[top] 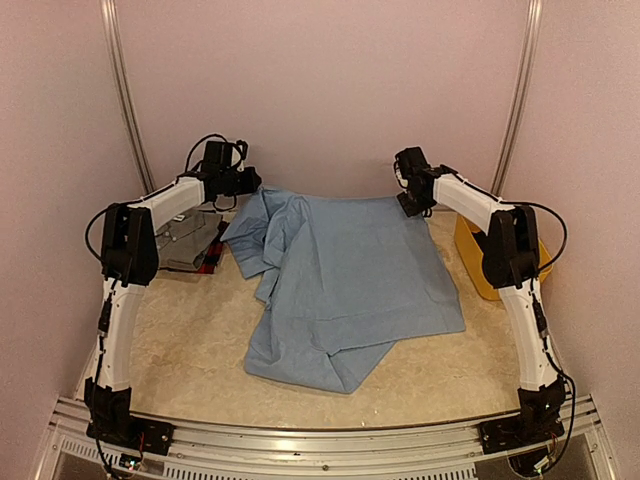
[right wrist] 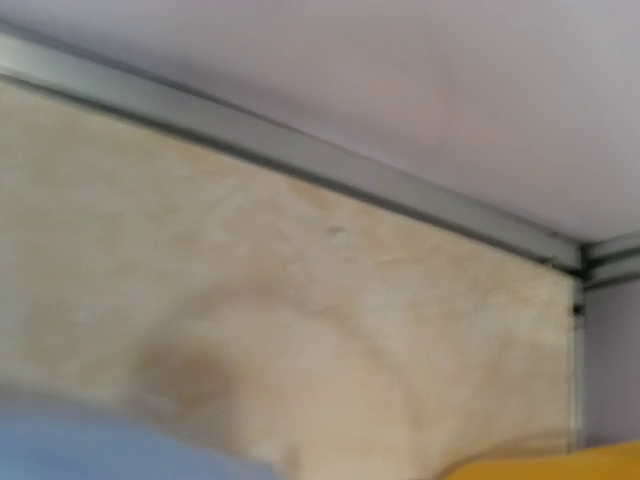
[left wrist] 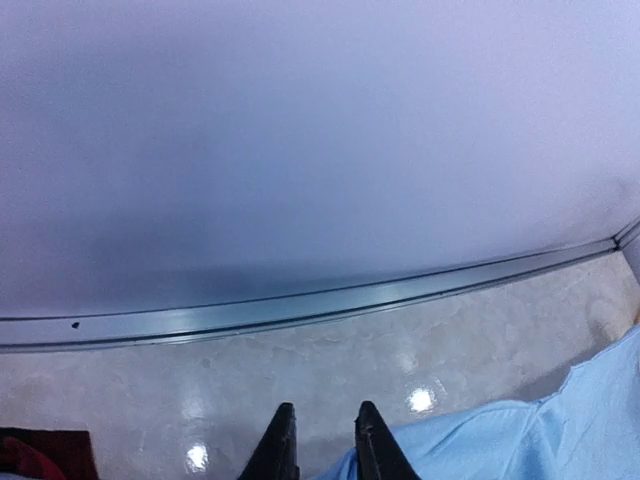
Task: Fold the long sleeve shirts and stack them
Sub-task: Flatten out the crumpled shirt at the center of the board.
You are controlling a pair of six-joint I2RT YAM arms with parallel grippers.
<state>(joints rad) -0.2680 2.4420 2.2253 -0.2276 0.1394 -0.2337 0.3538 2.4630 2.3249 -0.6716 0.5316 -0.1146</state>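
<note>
Beige bench [top: 430, 385] carries the light blue shirt [top: 350, 290], spread at centre. Left end effector [top: 243, 186] is at its 11 o'clock corner, fingers [left wrist: 282, 445] narrowly apart, grip unclear; right end effector [top: 408, 205] at 1 o'clock, opening not visible.

Light blue shirt [top: 350, 280] spread across the middle of the bench [top: 450, 370], bunched along its left side. Left tool [top: 237, 183] at its far left corner, right tool [top: 408, 203] at its far right corner. Yellow basket [top: 472, 262] at right; edge of red-and-black plaid shirt [top: 209, 263] at left, beneath the left arm.
</note>
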